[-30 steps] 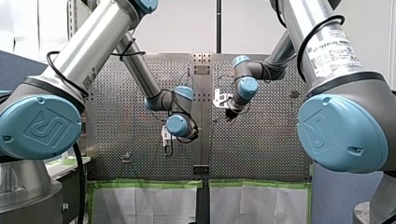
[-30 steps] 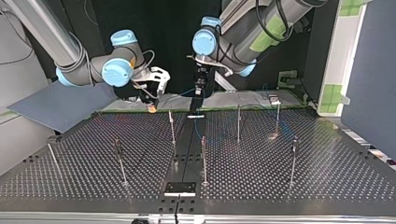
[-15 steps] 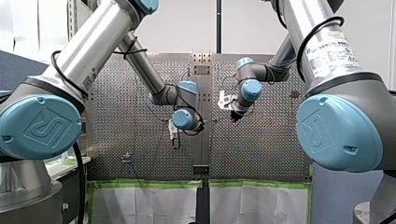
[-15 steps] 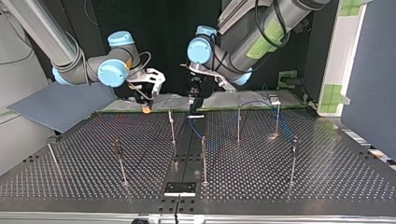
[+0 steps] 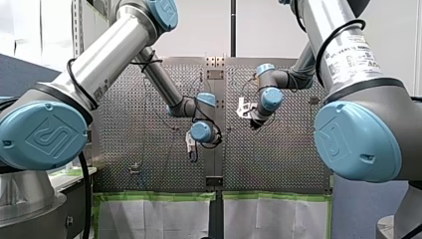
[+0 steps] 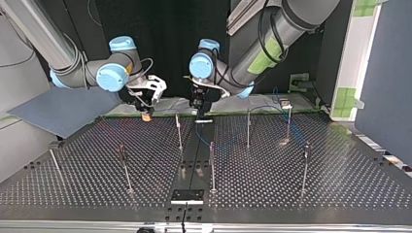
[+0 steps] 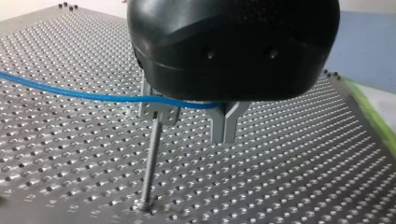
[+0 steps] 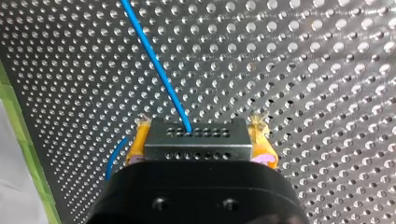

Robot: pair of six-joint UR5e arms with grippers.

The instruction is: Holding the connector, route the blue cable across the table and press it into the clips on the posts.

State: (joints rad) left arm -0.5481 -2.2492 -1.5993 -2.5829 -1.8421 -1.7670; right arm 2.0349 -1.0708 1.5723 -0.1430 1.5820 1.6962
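You see the right fingers clamped on the connector, and the left fingers closed together on the blue cable. The right arm's label reads "UNIVERSAL ROBOTS".

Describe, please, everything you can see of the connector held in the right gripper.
The connector is a small rectangular block, grey and metallic-looking, with two rows of small round holes across the faces that show. It sits level and crosswise, clamped at both ends between the yellow-padded jaws of my right gripper, over the perforated table. The blue cable enters near the middle of its further row of holes and runs away ahead of the gripper.
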